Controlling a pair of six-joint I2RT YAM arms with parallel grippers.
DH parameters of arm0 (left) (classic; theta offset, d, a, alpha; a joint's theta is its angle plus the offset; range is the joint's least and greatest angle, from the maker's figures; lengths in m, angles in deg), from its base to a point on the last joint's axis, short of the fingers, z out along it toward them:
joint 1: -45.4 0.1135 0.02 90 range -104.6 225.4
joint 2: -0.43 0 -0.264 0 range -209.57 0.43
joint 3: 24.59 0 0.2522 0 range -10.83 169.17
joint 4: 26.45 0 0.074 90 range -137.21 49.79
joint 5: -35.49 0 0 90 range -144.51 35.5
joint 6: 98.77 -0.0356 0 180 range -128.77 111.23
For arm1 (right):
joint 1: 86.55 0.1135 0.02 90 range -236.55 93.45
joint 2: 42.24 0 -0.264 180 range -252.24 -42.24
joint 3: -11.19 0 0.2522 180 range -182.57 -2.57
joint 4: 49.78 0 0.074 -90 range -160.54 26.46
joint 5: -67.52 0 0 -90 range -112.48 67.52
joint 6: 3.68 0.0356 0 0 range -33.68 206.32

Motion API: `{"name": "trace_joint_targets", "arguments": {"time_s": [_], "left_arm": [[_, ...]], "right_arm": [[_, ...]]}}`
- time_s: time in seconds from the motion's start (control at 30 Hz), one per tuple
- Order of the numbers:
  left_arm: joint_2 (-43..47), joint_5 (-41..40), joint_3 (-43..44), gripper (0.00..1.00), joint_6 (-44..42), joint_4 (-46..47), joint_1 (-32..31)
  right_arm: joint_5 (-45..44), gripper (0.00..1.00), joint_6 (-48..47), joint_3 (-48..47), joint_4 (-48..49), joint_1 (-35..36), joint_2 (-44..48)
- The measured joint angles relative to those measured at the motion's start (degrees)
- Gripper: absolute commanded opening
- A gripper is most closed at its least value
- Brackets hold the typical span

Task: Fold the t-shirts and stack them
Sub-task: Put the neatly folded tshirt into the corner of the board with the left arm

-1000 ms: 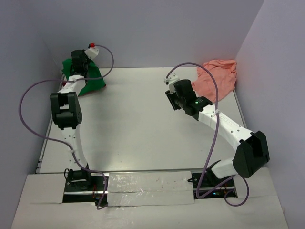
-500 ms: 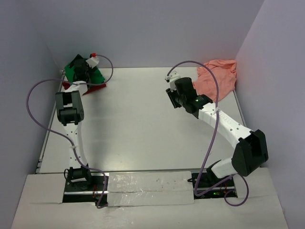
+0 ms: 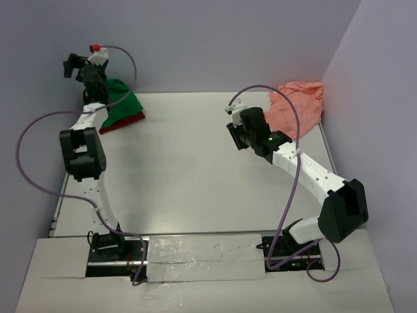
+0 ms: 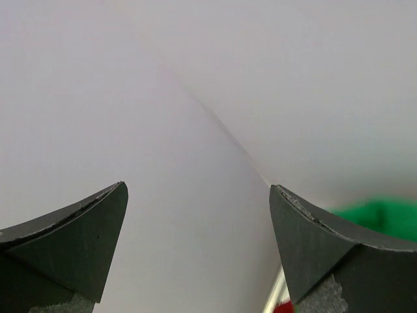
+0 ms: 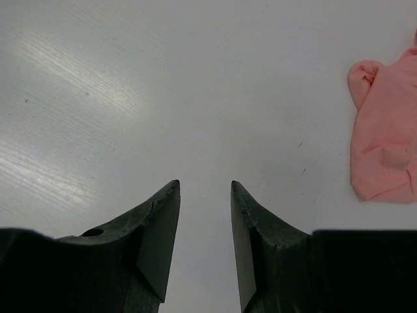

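Observation:
The bright green t-shirt [image 3: 120, 104] lies bunched at the back left corner, on top of the dark red t-shirt [image 3: 130, 120], of which only an edge shows. My left gripper [image 3: 71, 64] is raised above and behind them, near the wall, wide open and empty [image 4: 197, 186]; the left wrist view catches a sliver of green t-shirt [image 4: 384, 218]. The salmon pink t-shirt [image 3: 298, 104] lies crumpled at the back right. My right gripper [image 3: 233, 135] hovers over bare table left of it, open with nothing between its fingers [image 5: 204, 182]. The pink t-shirt [image 5: 386, 137] shows at the right of that view.
Walls enclose the table [image 3: 182, 169] at the back, left and right. Purple cables [image 3: 26, 156] loop from both arms. A taped cardboard strip [image 3: 202, 257] runs along the near edge between the arm bases.
My left gripper opened, let go of the green t-shirt and rose toward the back left wall; the shirt settled on the dark red one. The right arm barely moved.

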Motion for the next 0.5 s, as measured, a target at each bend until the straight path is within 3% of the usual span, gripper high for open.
{"name": "trace_joint_targets", "arguments": {"time_s": [0.13,0.33,0.5], "left_arm": [[19.1,6.4,-7.0,0.99,10.8,-8.3,1.2],[48.7,31.7,-17.0,0.99,23.6,-24.8,2.5],[62.6,50.7,-32.4,0.99,26.9,-35.3,1.9]], "right_arm": [[0.0,0.45,-0.8,1.6,0.4,0.0,2.1],[-2.0,0.44,-3.5,3.4,2.8,-0.1,4.5],[-3.8,0.41,-3.8,2.9,2.9,-2.1,2.6]]}}
